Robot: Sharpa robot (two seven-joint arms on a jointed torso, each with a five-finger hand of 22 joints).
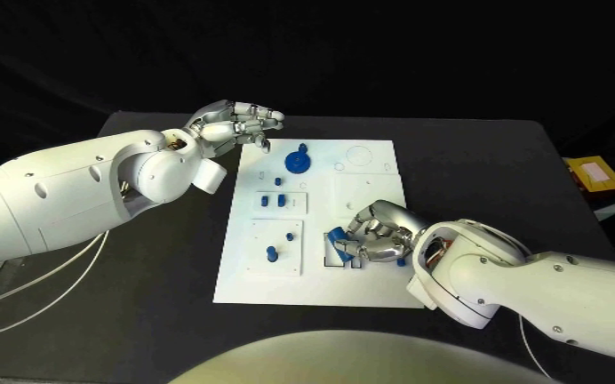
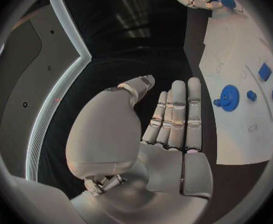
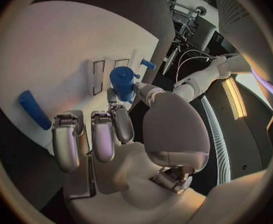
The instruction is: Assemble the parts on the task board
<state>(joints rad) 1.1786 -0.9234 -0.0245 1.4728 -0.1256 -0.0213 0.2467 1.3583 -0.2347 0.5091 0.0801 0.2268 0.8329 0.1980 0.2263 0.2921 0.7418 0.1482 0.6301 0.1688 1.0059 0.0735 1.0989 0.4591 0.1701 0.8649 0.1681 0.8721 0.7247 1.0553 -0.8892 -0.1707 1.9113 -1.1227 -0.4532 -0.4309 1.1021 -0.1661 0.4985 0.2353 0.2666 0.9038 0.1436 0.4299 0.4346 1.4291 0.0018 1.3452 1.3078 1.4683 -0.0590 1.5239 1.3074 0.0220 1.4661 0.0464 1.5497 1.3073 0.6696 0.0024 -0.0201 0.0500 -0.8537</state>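
Black table (image 1: 487,162) carries our task board (image 1: 371,188). Right hand (image 1: 376,235) pinches a blue peg (image 3: 122,79): we judge it light, rigid, slick, best held mid-body. Left hand (image 1: 237,124) hovers, fingers apart, empty.

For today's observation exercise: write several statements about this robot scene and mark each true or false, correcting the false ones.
1. The left hand holds a blue part. False: its fingers are straight and hold nothing, off the board's far left corner.
2. The right hand is over the task board. True.
3. The right hand grips a blue part. True.
4. The blue gear lies on the black table. False: it lies on the board.
5. A blue rod lies on the board. True.
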